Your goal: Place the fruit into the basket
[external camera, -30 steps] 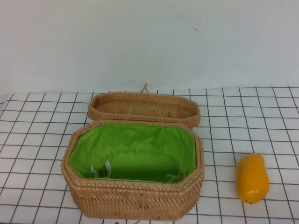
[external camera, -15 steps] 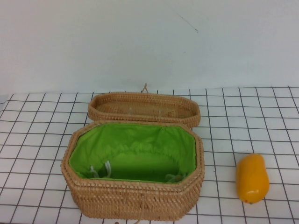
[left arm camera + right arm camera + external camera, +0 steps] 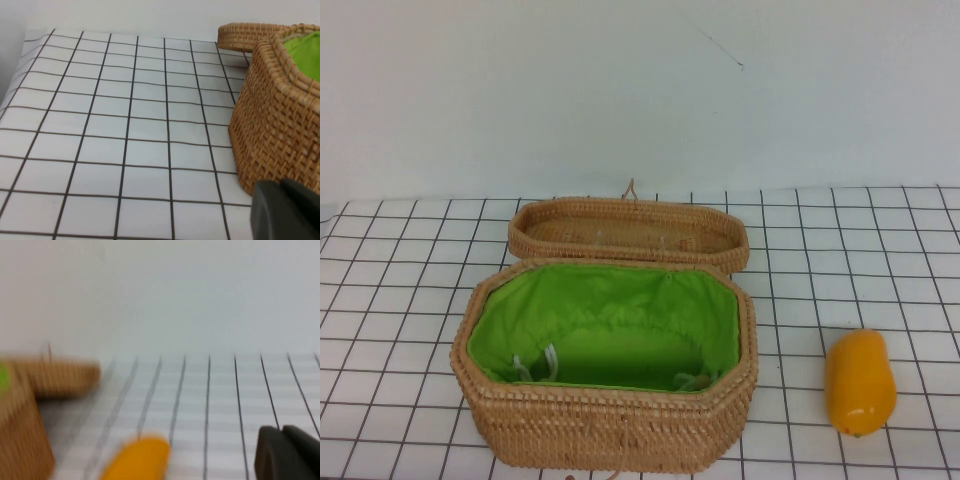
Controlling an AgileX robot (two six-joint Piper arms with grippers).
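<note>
The orange-yellow fruit [image 3: 860,383] lies on the gridded table, to the right of the basket and near the front. The tan wicker basket [image 3: 610,432] stands open at centre, its green lining showing and nothing in it. Its lid [image 3: 625,235] lies flat behind it. Neither arm shows in the high view. My left gripper [image 3: 280,184] is shut and empty, back from the basket's near side. My right gripper [image 3: 282,430] is shut and empty, off to the side of the fruit [image 3: 135,460], apart from it, with the basket [image 3: 20,440] beyond.
A white cloth with a black grid [image 3: 400,300] covers the table. A plain white wall [image 3: 620,90] rises behind. Bare grid lies left of the basket [image 3: 100,125] and around the fruit.
</note>
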